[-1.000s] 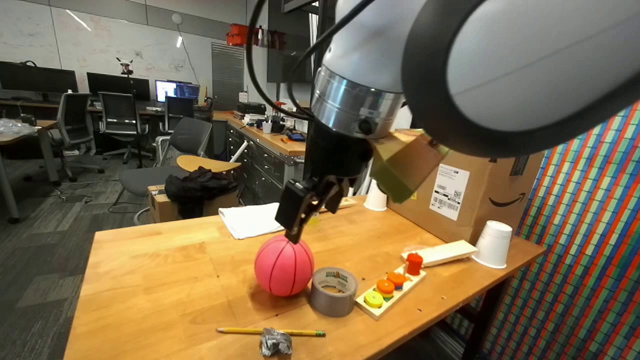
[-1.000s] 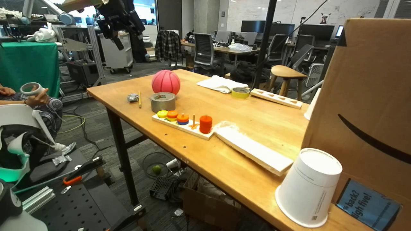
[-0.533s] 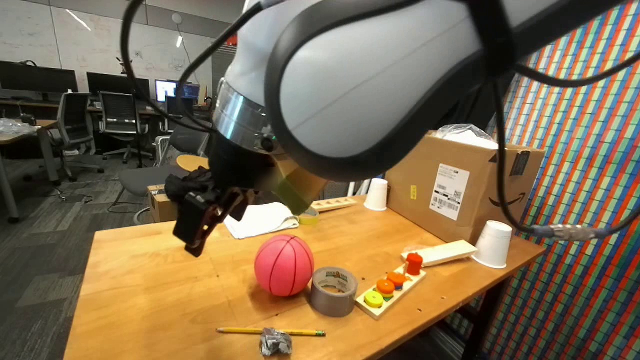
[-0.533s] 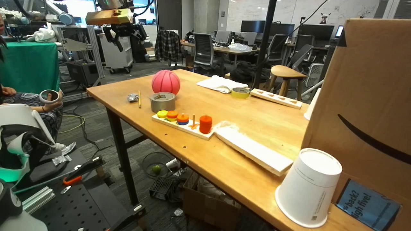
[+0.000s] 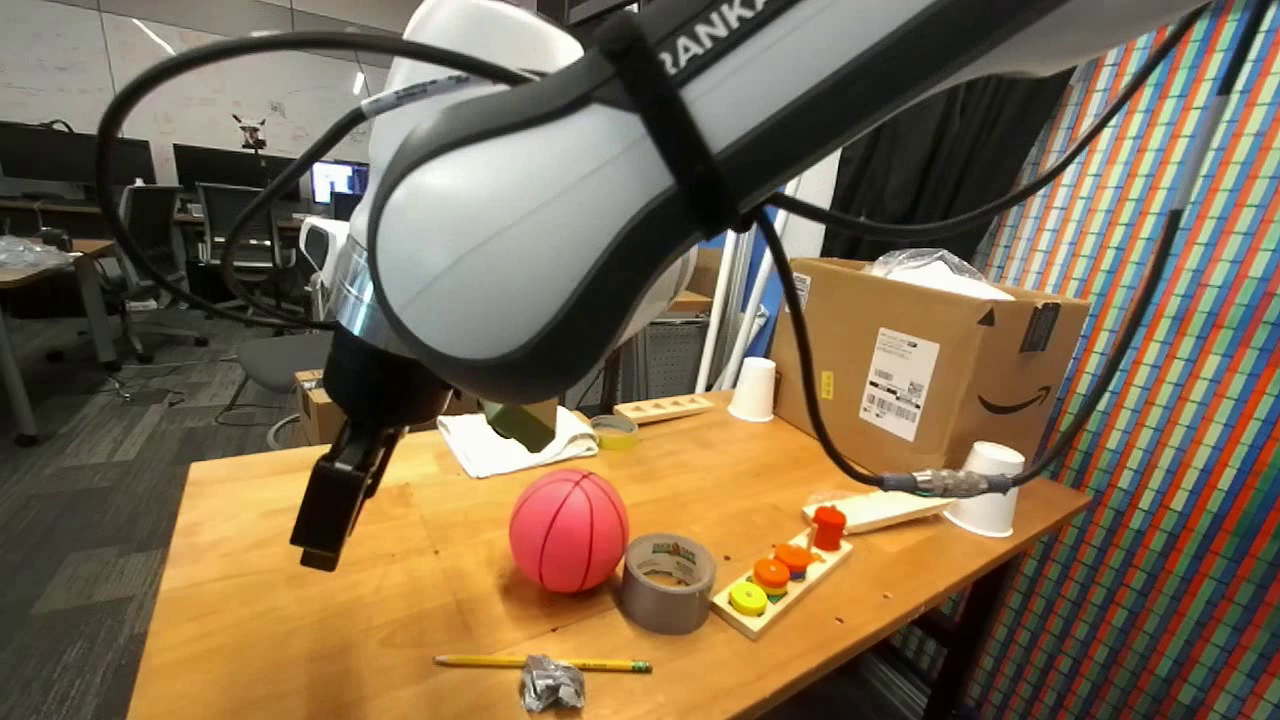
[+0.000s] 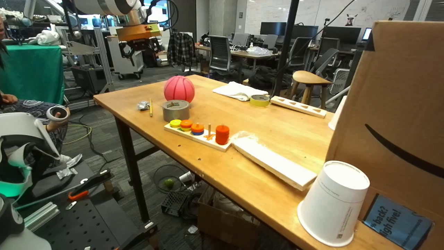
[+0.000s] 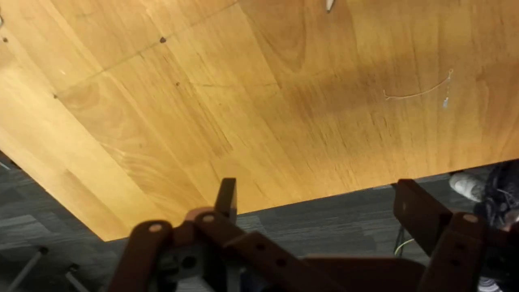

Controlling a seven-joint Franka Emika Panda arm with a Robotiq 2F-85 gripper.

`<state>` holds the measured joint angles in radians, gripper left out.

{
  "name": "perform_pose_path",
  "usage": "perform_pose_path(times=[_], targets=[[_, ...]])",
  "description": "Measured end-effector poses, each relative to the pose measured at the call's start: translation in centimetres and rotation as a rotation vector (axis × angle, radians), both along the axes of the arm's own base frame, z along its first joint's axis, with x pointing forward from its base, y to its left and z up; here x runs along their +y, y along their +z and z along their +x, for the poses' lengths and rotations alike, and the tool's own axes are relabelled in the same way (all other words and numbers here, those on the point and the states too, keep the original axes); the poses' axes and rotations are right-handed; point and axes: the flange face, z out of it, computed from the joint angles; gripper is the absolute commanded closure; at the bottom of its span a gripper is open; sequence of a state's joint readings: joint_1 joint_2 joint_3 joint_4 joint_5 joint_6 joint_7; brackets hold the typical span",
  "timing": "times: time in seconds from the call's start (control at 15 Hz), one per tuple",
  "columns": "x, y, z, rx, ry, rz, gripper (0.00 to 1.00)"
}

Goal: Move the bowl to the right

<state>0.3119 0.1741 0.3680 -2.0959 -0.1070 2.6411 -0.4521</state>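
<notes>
Floor [image 5: 60, 560]: grey, across the room. Whiteboard [image 5: 60, 65]: pale, far side. Surface [image 5: 250, 545]: light wood, dark-legged. Chairs [image 6: 220, 52]: dark, in front of the whiteboard. Cardboard box [image 5: 960, 380]: right end of the surface in both exterior views. Gripper [image 7: 316, 194]: raised, fingers wide apart, left of the pink ball [image 5: 569, 531] in both exterior views. Towel [image 6: 239, 91]: white, folded, far edge of the surface. Pink ball: the task's item, dark-lined, on the surface just beside a grey tape roll [image 5: 668, 607]. Pencil [image 5: 500, 661]: yellow, near side in an exterior view, crumpled foil [image 5: 552, 684] beside it.
</notes>
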Motion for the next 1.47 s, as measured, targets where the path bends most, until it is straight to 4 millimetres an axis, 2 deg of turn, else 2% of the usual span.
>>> perform_pose_path(times=[0.33, 0.67, 0.93, 1.13, 1.33, 1.47], targets=[[-1.2, -2.5, 3.1, 0.016, 0.261, -0.046, 0.00], [-6.1, -4.6, 4.8, 0.122, 0.501, -0.164, 0.00], [-9.3, -5.6, 5.0, 0.189, 0.608, -0.229, 0.00], [-10.1, -6.4, 4.4, 0.197, 0.647, -0.249, 0.00], [-11.0, -6.5, 4.0, 0.163, 0.635, -0.256, 0.00], [-12.8, -6.1, 4.1, 0.123, 0.605, -0.276, 0.00]])
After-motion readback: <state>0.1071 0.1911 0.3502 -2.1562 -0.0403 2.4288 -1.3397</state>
